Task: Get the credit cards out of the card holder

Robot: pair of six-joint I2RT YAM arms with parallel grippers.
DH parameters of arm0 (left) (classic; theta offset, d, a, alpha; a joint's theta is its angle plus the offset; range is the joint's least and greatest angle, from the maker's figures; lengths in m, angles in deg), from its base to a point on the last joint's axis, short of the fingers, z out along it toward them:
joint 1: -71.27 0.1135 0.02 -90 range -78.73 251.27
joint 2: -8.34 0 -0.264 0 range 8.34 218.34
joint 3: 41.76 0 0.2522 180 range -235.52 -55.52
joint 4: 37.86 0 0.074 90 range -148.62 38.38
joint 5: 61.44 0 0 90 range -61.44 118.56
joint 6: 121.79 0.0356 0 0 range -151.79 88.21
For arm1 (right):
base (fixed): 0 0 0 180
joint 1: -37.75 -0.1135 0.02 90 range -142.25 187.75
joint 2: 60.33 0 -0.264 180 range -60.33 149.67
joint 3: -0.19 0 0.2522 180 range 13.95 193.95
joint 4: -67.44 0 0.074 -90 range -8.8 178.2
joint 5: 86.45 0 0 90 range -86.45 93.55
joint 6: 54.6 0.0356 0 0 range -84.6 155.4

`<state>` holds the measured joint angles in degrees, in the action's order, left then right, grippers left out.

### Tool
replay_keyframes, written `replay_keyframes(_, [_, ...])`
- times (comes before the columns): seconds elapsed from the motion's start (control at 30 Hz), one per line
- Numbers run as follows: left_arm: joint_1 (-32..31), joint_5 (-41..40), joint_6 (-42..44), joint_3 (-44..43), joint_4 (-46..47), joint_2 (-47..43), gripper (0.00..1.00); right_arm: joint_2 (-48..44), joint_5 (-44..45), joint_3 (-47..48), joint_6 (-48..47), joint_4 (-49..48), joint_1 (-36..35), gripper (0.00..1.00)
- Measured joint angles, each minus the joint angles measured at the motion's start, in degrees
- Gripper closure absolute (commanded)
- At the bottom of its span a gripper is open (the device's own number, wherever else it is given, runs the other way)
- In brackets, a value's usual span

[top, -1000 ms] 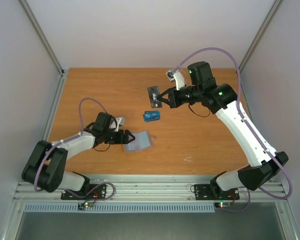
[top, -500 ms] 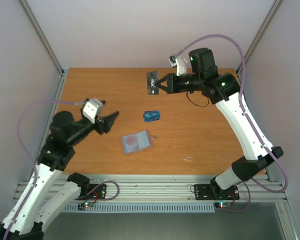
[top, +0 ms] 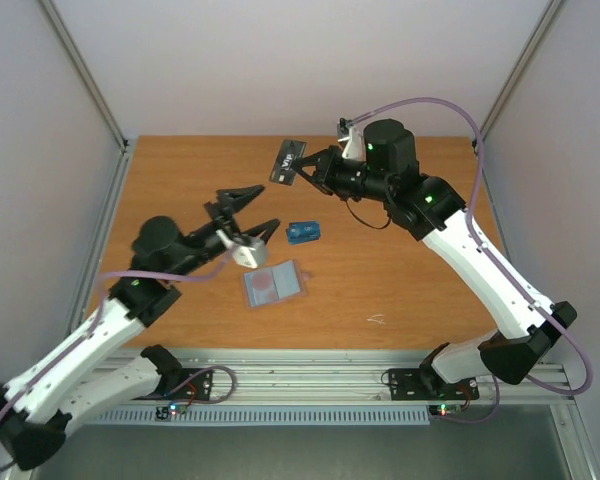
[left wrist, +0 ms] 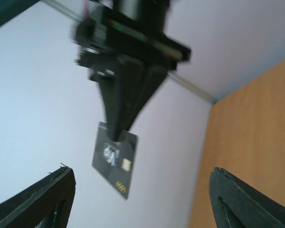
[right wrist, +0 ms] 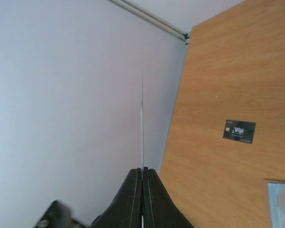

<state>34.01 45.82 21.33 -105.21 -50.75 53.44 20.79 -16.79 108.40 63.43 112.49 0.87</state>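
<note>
**Op 1:** Cameras are each giving me something different. From overhead I am seeing the right gripper [top: 306, 168] pinching the dark card [top: 288, 160] by one edge, up in the upper middle of the frame.

**Op 2:** On the right wrist feed I am only getting that card edge-on, a thin line rising from the closed fingers.

**Op 1:** The left wrist feed is filling that in. It is showing me the card's face, with a chip and pale lettering, hanging in the air against the wall. The left gripper [top: 274, 205] is standing wide open and empty, left of centre overhead. Its two fingers are sitting in the bottom corners of its own view.

**Op 2:** And the card holder [top: 292, 287]?

**Op 1:** I am seeing it lying open just below centre, with the white card [top: 265, 283] and its red round mark showing on the left part. The blue card [top: 302, 232] is lying flat just above it, apart. The right wrist view is rendering that card darker, with white "Vip" lettering, and is catching only a corner of the holder at lower right.

**Op 2:** I am looking at an orange-brown wooden table [top: 410, 270]. Pale walls [top: 280, 60] are closing it in, with metal posts [top: 85, 75] at the corners. A metal rail [top: 300, 375] is running along the bottom of the frame.
</note>
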Motion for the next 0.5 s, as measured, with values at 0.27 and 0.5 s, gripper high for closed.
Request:
replay_keyframes(0.27, [-1.25, -5.81, 33.46, 0.7, 12.81, 14.34, 0.44, 0.15, 1.6, 0.59, 2.01, -1.29, -1.38, 0.99])
replay_keyframes(0.5, [-1.4, -9.4, 40.44, -2.34, 16.94, 16.13, 0.57, 0.37, 1.86, 1.07, 1.79, -1.29, -2.08, 0.99])
